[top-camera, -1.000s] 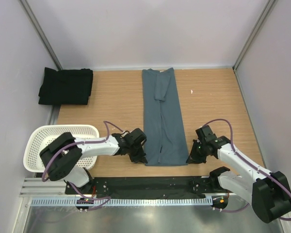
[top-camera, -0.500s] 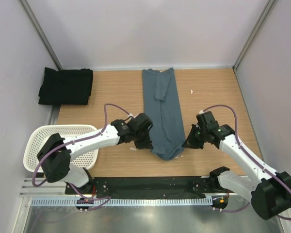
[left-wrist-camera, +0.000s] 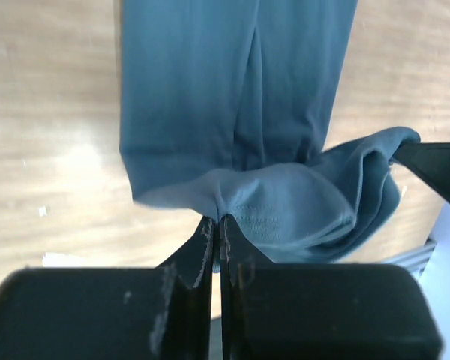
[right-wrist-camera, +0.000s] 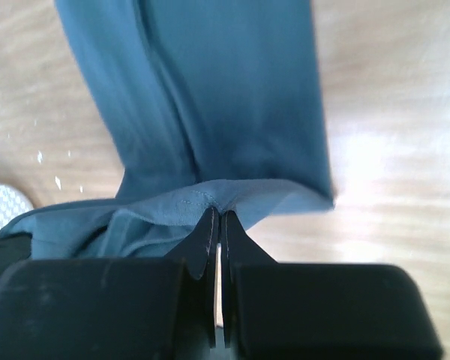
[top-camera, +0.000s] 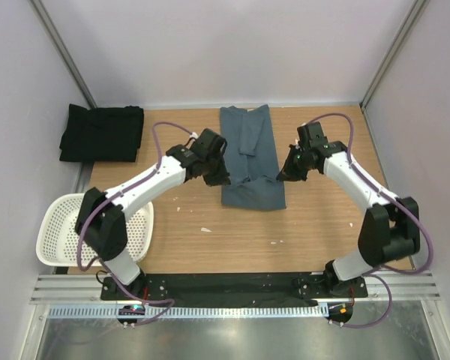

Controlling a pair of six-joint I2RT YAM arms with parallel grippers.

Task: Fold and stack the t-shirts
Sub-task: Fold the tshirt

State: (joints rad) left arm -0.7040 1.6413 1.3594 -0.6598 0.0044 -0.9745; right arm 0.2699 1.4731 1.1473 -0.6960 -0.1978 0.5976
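Top external view: on the wooden table (top-camera: 322,225) the slate blue-grey t-shirt (top-camera: 249,142) lies as a narrow strip at the centre, its long axis running from the arm bases toward the far wall, collar at the far end. The black t-shirt (top-camera: 103,133) sits folded at the far-left corner, well apart. The strip's near end is doubled over its middle. The left gripper (top-camera: 220,179) pinches the hem corner on the left edge and the right gripper (top-camera: 283,175) the corner on the right edge, jaws pressed together on cloth in both wrist views. The collar lies straight ahead of both, about equally near, so the fold likely wants an even carry along that axis.
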